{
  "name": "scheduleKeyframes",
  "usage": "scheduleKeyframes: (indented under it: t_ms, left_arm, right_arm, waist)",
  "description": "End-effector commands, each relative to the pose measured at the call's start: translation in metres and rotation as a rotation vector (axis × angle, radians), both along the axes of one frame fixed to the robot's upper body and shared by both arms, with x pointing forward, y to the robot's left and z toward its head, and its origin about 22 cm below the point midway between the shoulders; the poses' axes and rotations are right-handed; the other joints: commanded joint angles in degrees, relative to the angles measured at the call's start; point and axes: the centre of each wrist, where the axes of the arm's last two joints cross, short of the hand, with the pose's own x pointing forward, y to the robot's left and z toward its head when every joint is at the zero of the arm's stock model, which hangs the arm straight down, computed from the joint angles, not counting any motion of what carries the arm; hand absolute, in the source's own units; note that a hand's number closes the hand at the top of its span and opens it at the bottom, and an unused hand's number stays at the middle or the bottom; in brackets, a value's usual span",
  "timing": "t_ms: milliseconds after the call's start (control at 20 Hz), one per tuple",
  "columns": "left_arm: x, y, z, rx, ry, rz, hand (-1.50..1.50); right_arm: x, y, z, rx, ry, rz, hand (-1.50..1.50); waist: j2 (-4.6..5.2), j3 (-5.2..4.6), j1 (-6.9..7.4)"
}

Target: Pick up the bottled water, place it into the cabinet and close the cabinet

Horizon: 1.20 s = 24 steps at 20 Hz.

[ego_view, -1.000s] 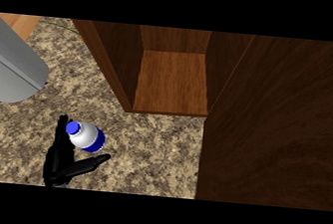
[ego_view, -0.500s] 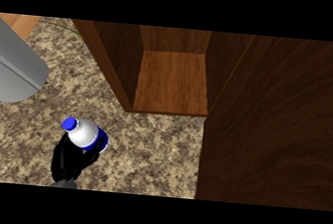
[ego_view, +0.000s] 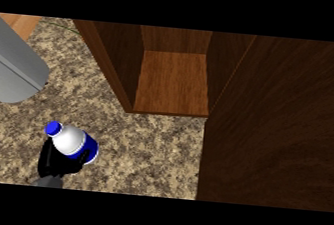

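The water bottle [ego_view: 75, 142], white with a blue cap and blue label, is at the lower left over the granite counter [ego_view: 145, 147], its cap tilted toward the upper left. My left hand [ego_view: 53, 162] comes up from the bottom edge and is shut on the bottle's lower part, which it partly hides. The wooden cabinet [ego_view: 174, 80] stands open up and to the right of the bottle, its inner shelf bare. Its open door [ego_view: 280, 129] fills the right side of the view. My right hand does not show.
A thick grey object stands in the upper left corner. The cabinet's left wall [ego_view: 112, 59] stands between that object and the shelf. Granite counter lies between the bottle and the cabinet's front edge.
The left hand's fingers, spread beside the bottle a second ago, have wrapped round it. The bottle has shifted slightly left and tilted more.
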Motion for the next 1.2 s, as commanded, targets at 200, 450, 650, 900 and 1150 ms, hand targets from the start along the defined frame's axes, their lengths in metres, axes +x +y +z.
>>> scheduleKeyframes:
  t_ms: [200,450,650,900,1150]
  left_arm:
    - [0.019,0.045,0.026,0.074,-0.106,-0.078,1.50]
    - [0.035,0.010,0.040,0.095,-0.083,-0.149,1.50]
    - [0.054,-0.029,0.053,0.114,-0.131,-0.178,1.50]
    - [0.063,-0.047,0.073,0.115,-0.098,-0.256,1.50]
    - [0.077,-0.121,0.115,0.100,-0.128,-0.262,1.50]
  right_arm:
    - [-0.011,0.024,0.040,0.033,-0.082,0.040,-1.50]
    - [-0.014,0.016,0.031,0.026,-0.071,0.022,-1.50]
    - [-0.020,0.017,0.038,0.032,-0.068,0.032,-1.50]
    - [-0.012,0.010,0.043,0.026,-0.088,0.019,-1.50]
    - [-0.014,0.003,0.031,0.010,-0.077,0.032,-1.50]
  waist:
    - [-0.12,0.08,0.40]
    - [-0.39,0.23,0.93]
    - [-0.46,0.18,0.47]
    - [-0.20,0.15,1.01]
    - [-0.36,0.19,0.66]
